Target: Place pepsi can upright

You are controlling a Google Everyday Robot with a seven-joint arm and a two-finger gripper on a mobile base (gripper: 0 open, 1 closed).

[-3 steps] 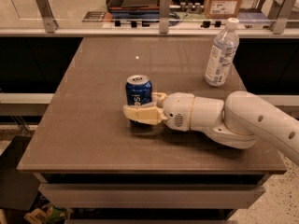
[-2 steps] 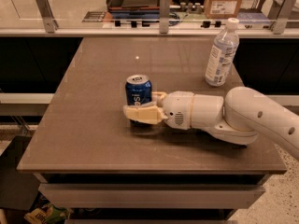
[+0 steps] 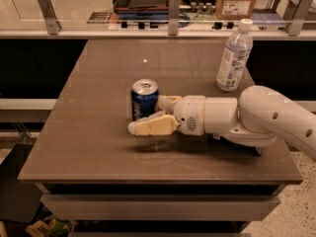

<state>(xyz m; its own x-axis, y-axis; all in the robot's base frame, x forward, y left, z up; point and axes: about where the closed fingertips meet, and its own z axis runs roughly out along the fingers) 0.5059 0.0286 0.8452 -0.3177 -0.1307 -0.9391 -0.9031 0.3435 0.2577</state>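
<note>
A brown table [image 3: 94, 147] stands before a glass-fronted counter. The white arm [image 3: 266, 117] reaches in low from the right. A bottle [image 3: 234, 56] stands upright at the far right. The gripper [image 3: 146, 115] lies near the table's middle, fingers [image 3: 150, 126] spread apart. Between them the can [image 3: 145, 98] stands upright.

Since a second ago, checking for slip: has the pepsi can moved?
No: pepsi can keeps its spot mid-table; end effector at its base.

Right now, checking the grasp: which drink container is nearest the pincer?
The blue pepsi can, upright at the pincer mid-table; the clear water bottle stands apart, farther back.
</note>
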